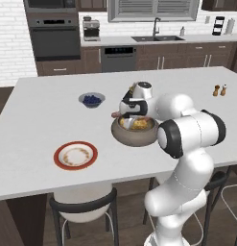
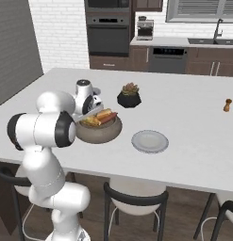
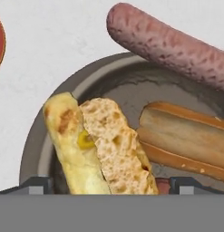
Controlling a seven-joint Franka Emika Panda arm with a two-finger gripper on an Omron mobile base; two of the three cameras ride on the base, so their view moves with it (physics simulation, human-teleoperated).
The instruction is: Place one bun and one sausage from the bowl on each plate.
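Pincer (image 3: 109,183) is hovering wide open just over the grey-brown speckled stone bowl (image 1: 134,135) mid-counter, straddling a toasted flat bun piece (image 3: 115,145). Risk I'm seeing — the long pink sausage (image 3: 177,47) is lying across the rim; a nudge could be rolling it onto the white counter (image 1: 43,110).

Left and right base views: behind arm, facing forward-down, sharing the bowl (image 1: 134,132) | hand view: close above it, just beyond fingertips (image 3: 38,183)

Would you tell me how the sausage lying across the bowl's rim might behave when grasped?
The sausage is round and smooth, so it may roll or slip. It overhangs the bowl rim, so a nudge could tip it onto the counter. It looks fairly firm.
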